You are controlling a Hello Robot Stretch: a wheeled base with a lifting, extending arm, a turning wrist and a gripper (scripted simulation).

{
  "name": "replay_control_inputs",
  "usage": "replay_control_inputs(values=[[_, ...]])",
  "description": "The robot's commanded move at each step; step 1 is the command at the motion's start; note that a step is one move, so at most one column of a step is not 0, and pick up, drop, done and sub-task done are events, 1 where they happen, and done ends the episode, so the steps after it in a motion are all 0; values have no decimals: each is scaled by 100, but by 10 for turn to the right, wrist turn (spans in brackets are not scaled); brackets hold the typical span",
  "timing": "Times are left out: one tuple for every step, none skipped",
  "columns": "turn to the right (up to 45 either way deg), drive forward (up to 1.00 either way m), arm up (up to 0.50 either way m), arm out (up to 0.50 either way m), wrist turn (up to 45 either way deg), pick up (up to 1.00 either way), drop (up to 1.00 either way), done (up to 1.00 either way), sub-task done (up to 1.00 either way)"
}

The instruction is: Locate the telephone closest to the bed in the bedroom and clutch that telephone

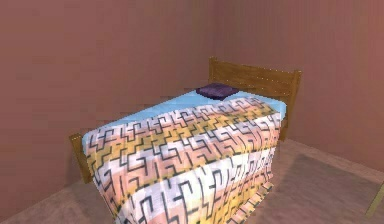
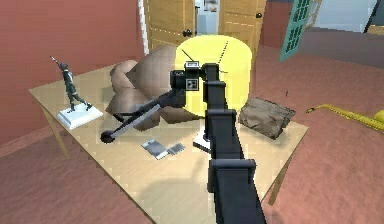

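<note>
Phone candidate: small grey slab flat on bench, near end effector, left of the arm side view's centre. Effector tip hard to make out beside brown lump (can't tell whether it holds anything); slab too small to confirm.

Ahead of you stands a bed, set at an angle with its foot toward the forward view's lower left. A quilt patterned in white, orange, pink and black covers most of it and hangs down the near side toward the floor. Beyond the quilt you see a strip of light blue sheet, and a dark purple pillow lies just before the wooden headboard. Plain reddish-brown walls meet in the corner behind the headboard.
</note>
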Motion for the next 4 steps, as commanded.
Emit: replay_control_inputs(values=[[0,0,0,0,450,0,0,0,0],[0,0,0,0,90,0,0,0,0],[0,0,-30,0,0,0,0,0,0],[0,0,0,0,0,100,0,0,0]])
